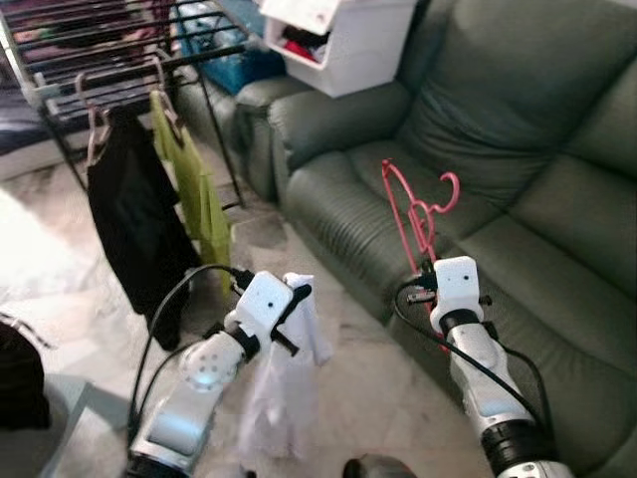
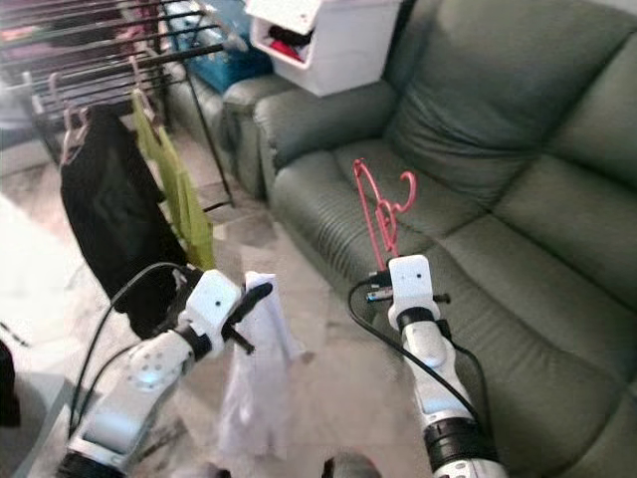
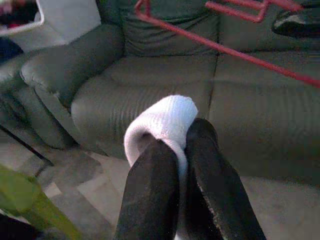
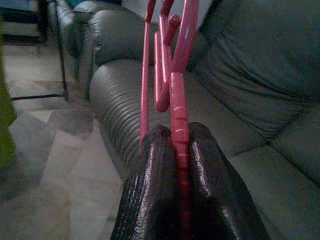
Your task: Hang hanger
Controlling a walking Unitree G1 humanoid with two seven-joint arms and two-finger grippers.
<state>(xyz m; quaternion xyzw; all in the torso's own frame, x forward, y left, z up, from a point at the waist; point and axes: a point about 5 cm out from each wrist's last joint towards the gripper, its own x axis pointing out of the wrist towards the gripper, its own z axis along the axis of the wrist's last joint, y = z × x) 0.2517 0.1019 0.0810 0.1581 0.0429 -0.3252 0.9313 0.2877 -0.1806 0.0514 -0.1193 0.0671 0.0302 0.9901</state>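
Note:
A pink plastic hanger (image 1: 413,214) stands upright above the sofa seat, its hook to the right. My right gripper (image 4: 176,145) is shut on its ridged shoulder arm. My left gripper (image 3: 181,150) is shut on a white garment (image 1: 284,383), which hangs limp below it over the floor in front of the sofa. The hanger (image 3: 225,47) is held a short way to the right of the white cloth (image 3: 162,120). At the far left stands a drying rack (image 1: 109,50) with a black garment (image 1: 134,224) and a yellow-green garment (image 1: 194,194) hanging on hangers.
A grey-green leather sofa (image 1: 498,149) spans the right half. A white storage bin (image 1: 338,40) rests on its armrest. Pale tiled floor (image 1: 348,398) lies between sofa and rack. A dark object (image 1: 20,373) sits at the left edge.

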